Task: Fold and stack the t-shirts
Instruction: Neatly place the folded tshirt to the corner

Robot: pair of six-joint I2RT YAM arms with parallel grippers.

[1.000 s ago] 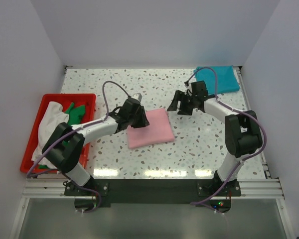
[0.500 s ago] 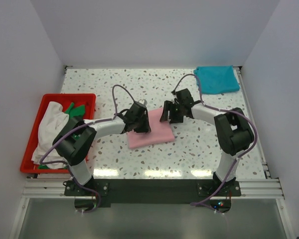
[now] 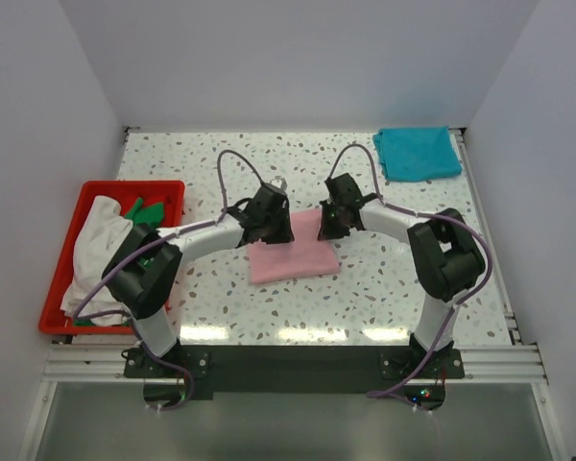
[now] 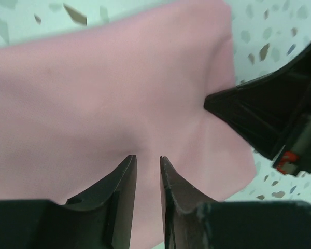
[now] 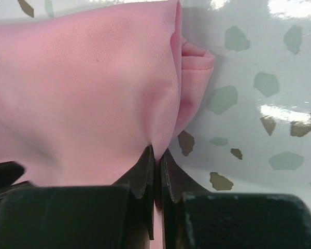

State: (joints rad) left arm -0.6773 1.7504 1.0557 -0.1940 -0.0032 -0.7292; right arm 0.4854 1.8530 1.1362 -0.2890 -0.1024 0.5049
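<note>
- Spanning the top view, a speckled table (image 3: 221, 163) carries everything; both arms reach inward to its middle.
- Red tray (image 3: 125, 184) sits at the table's left edge. It holds a crumpled white shirt (image 3: 91, 240) and, at its far end, a green shirt (image 3: 144, 213) partly tucked beside the white one.
- Pink shirt (image 3: 293, 257) lies folded into a rough rectangle at the centre of the table, between the two grippers. Its right edge is under the right one.
- Teal shirt (image 3: 418, 154) lies folded flat in the far right corner, well apart from the pink one.
- Left gripper (image 4: 147, 158) is at the far left part of the pink shirt. Its fingers stand a narrow gap apart, tips a little above the cloth, and pink shows flat through the gap.
- Right gripper (image 5: 156, 150) is at the middle of the pink shirt's right edge. Its fingers are pressed together, pinching the folded edge; the cloth gathers into creases at the tips, and a small fold of fabric pokes out just beside them.
</note>
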